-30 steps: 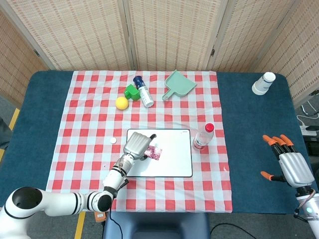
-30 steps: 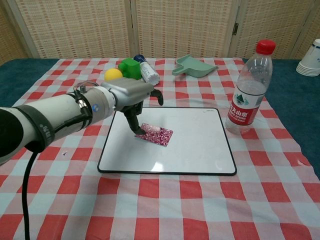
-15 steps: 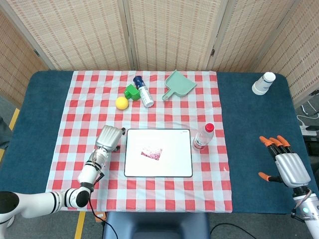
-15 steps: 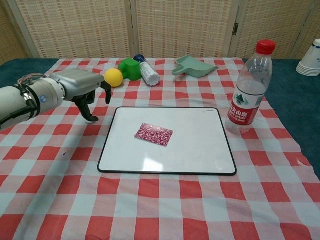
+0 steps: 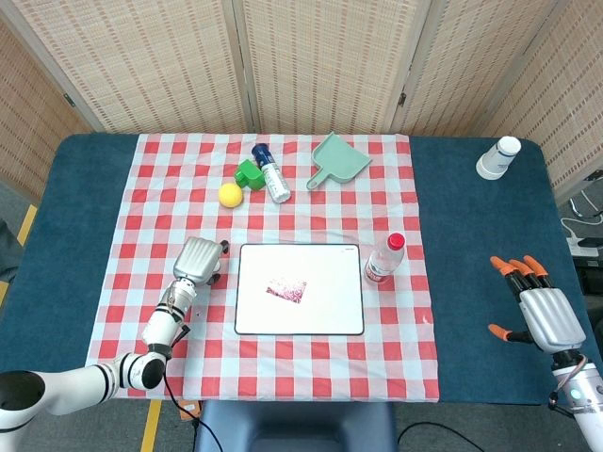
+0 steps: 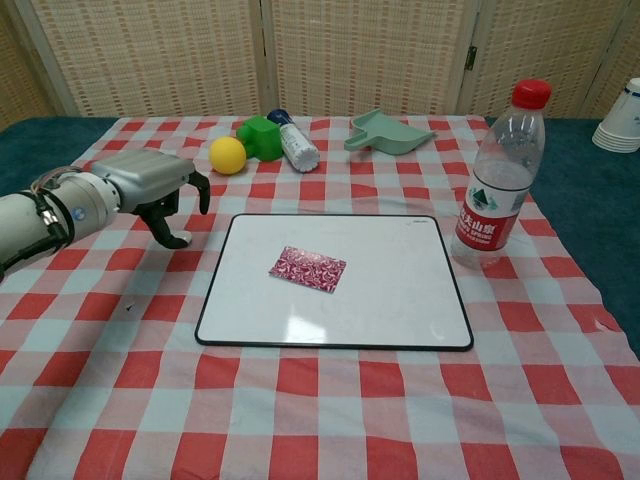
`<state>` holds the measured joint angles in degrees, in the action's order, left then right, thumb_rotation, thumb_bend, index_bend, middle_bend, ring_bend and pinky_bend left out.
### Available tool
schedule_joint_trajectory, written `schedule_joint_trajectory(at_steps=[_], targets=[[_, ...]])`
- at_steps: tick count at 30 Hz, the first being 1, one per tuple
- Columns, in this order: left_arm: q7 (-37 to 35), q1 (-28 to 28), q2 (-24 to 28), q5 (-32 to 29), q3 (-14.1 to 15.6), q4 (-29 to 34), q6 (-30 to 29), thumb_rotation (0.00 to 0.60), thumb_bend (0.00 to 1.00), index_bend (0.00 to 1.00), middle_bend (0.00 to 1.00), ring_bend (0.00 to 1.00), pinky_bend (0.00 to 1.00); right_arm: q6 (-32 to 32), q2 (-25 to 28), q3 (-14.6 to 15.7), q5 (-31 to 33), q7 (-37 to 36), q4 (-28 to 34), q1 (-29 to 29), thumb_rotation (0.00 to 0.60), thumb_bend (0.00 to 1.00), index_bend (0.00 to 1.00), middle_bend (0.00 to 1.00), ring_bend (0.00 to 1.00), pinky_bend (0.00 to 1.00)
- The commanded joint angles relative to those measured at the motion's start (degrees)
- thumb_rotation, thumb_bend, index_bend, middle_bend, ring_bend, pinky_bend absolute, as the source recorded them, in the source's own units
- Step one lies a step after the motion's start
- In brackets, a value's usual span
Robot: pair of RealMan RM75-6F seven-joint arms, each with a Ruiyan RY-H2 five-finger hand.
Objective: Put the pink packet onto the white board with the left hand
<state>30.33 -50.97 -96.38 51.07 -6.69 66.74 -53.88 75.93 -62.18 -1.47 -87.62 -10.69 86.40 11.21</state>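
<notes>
Head view: the pink packet (image 5: 286,289) lies flat near the middle of the white board (image 5: 320,315), where it already lay half a second ago. The left hand (image 5: 197,259) has drawn back off the board since a second ago and now sits over the checked cloth (image 5: 151,226) just left of the board's edge, holding nothing, fingers loosely curled downward. The right hand (image 5: 539,311) rests well apart at the table's blue right side, fingers spread, about where it was.

Chest view: the left hand (image 6: 155,190) has moved slightly further left than half a second ago, fingertips hanging clear of the board (image 6: 400,300). The packet (image 6: 308,268) is untouched, with the water bottle (image 6: 502,180) standing just right of the board.
</notes>
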Motion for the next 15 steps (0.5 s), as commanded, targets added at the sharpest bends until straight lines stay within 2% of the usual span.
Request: schedule_joint_trajectory(at_steps=[1, 15], targets=[[-0.6, 0.4, -0.6, 0.3, -0.2, -1.3, 1.1, 0.6, 0.24, 0.39, 1.0, 1.0, 1.0, -0.1, 0.0, 0.0, 0.1, 0.1, 0.0, 0.0, 0.6, 0.03, 0.03, 0.15, 0.06, 0.06], [-0.6, 1.1, -1.3, -0.5, -1.5, -4.6, 4.0, 0.6, 0.27, 0.39, 1.0, 1.0, 1.0, -0.5, -0.2, -0.1, 0.6, 0.6, 0.0, 0.1, 0.6, 0.03, 0.03, 0.15, 0.06, 0.06]])
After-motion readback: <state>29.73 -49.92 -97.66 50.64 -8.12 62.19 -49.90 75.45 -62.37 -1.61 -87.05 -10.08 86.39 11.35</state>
